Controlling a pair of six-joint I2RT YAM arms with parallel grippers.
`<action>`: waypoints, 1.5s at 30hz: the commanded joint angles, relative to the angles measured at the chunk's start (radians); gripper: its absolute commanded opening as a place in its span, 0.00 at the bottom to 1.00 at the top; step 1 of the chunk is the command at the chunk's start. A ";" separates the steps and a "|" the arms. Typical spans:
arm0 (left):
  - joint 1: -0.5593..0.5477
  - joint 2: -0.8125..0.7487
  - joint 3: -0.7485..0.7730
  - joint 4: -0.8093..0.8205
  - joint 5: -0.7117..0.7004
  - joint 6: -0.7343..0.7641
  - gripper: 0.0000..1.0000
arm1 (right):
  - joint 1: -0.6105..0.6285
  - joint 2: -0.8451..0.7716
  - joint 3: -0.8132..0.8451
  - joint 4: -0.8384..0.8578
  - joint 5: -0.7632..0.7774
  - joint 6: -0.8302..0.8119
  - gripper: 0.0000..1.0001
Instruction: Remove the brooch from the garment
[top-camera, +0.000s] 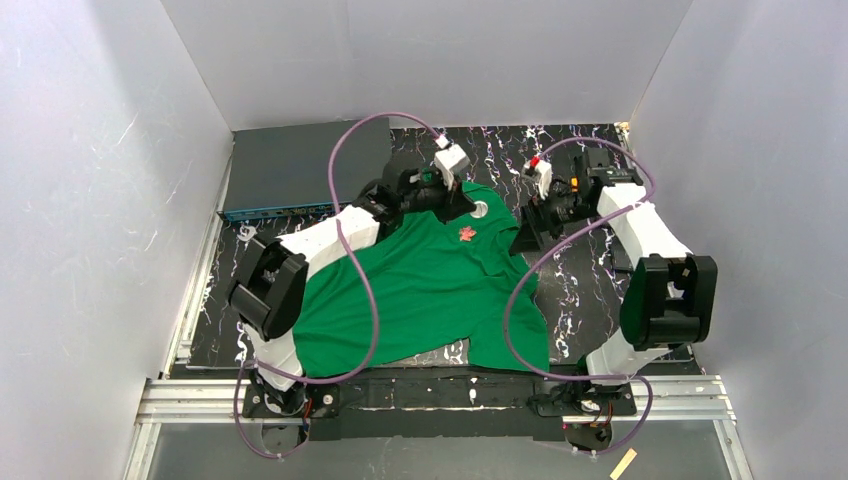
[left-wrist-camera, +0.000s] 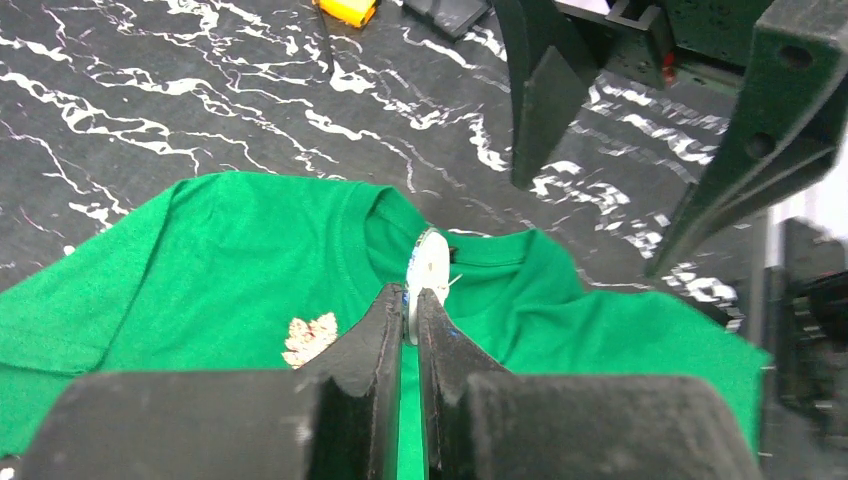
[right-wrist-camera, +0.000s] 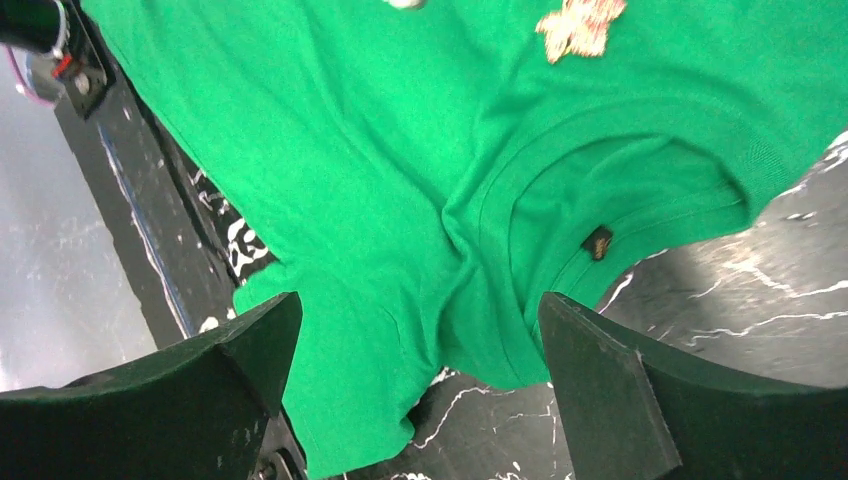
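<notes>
The garment (top-camera: 420, 290) is plain bright green. The brooch (top-camera: 466, 234) is red-orange. The table (top-camera: 585, 290) is black with white marble veins. The disc (left-wrist-camera: 430, 268) is white. The left tool (left-wrist-camera: 411, 300) and right tool (right-wrist-camera: 415, 305) are black, and the cables (top-camera: 377, 310) purple.

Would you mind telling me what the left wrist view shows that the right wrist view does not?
Left wrist only: the left gripper shut on a white disc at the collar. Both: a dark label inside the collar, the green shirt, the leaf brooch, the open right gripper.
</notes>
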 joint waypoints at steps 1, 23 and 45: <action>0.051 -0.109 0.080 -0.154 0.171 -0.225 0.00 | -0.002 -0.084 0.097 0.045 -0.061 0.098 0.98; 0.088 -0.282 0.079 -0.185 0.325 -0.432 0.00 | 0.202 -0.214 0.157 0.338 -0.169 0.601 0.81; 0.080 -0.289 0.039 -0.098 0.306 -0.463 0.00 | 0.231 -0.214 0.131 0.376 -0.145 0.687 0.49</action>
